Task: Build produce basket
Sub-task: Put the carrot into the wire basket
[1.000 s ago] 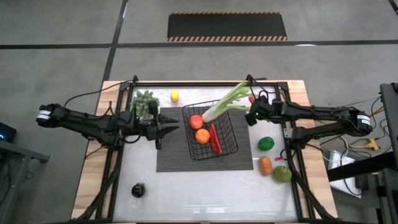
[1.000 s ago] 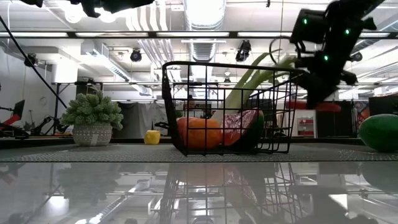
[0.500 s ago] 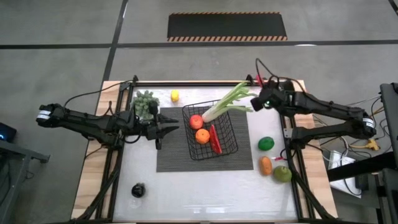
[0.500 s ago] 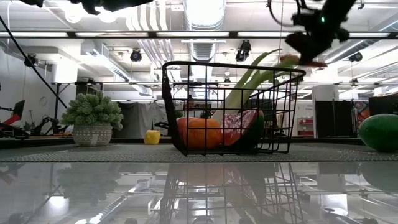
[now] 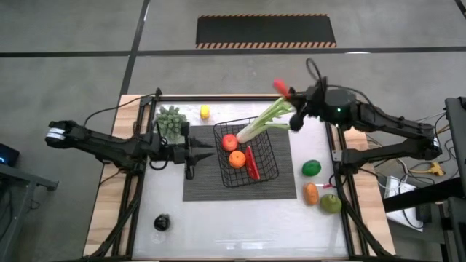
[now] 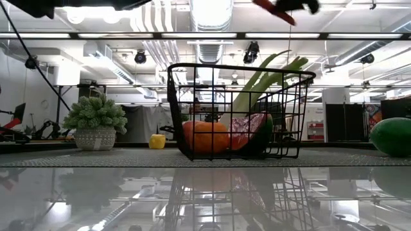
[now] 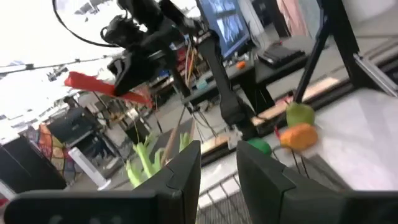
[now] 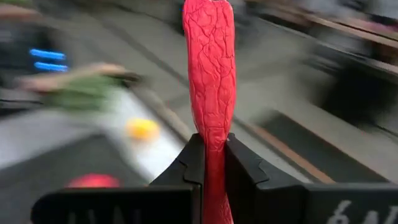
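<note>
On the worktop we see the basket between both arms. Our right pincer is clamped on a red chili, the basket below and beside it. Our left pincer waits parted just beside the basket.

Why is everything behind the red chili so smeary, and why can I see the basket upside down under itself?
In the right wrist view the red chili held in the right gripper looks sharp while the background is streaked with blur. In the low view the shiny table mirrors the basket like glass, and bright ceiling lights glare overhead.
</note>
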Available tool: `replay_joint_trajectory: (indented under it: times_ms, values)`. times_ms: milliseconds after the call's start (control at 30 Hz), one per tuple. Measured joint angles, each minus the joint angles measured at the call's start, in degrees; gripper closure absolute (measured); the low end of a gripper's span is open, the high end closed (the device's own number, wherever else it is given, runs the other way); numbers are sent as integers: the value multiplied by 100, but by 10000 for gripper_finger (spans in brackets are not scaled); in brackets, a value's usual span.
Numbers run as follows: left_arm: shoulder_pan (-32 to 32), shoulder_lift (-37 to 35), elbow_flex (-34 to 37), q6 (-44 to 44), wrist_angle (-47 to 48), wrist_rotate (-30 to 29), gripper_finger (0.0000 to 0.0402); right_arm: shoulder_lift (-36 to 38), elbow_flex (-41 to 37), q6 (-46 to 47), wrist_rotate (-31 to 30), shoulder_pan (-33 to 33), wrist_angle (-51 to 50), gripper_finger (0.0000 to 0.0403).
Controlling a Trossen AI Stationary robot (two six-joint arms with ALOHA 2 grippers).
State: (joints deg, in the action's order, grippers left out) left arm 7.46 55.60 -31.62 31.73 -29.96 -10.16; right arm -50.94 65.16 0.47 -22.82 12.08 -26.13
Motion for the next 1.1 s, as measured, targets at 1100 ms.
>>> replay_joint_trajectory:
  times_ms: [1100]
  values:
    - [-35, 2656, -923, -907, -2977, 418, 194, -767, -3295, -763, 1730, -1709, 5997, 380]
